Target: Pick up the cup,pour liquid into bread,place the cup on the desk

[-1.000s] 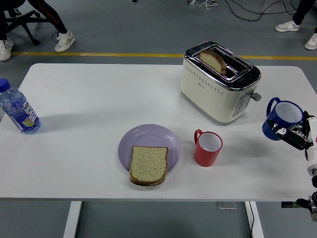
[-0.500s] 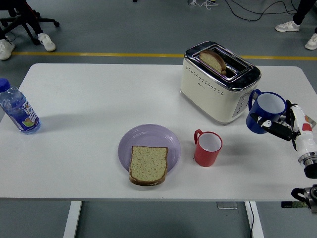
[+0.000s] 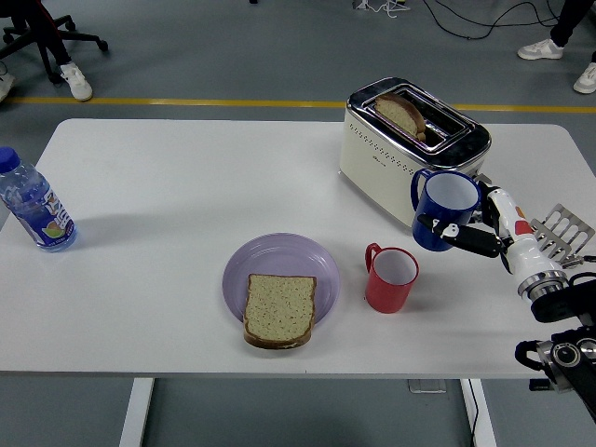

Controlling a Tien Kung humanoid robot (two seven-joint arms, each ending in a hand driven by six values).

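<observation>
My right hand is shut on a blue cup and holds it upright in the air, in front of the toaster and just above and right of the red cup. A slice of bread lies on the purple plate at the table's front centre, left of the red cup. The blue cup is well right of the bread. My left hand is out of view.
A cream toaster with a slice of bread in its slot stands at the back right. A water bottle stands at the far left edge. People's feet and a chair show on the floor beyond the table.
My right hand has carried the blue cup left from the table's right edge to in front of the toaster, near the red cup. More of the arm is in view.
</observation>
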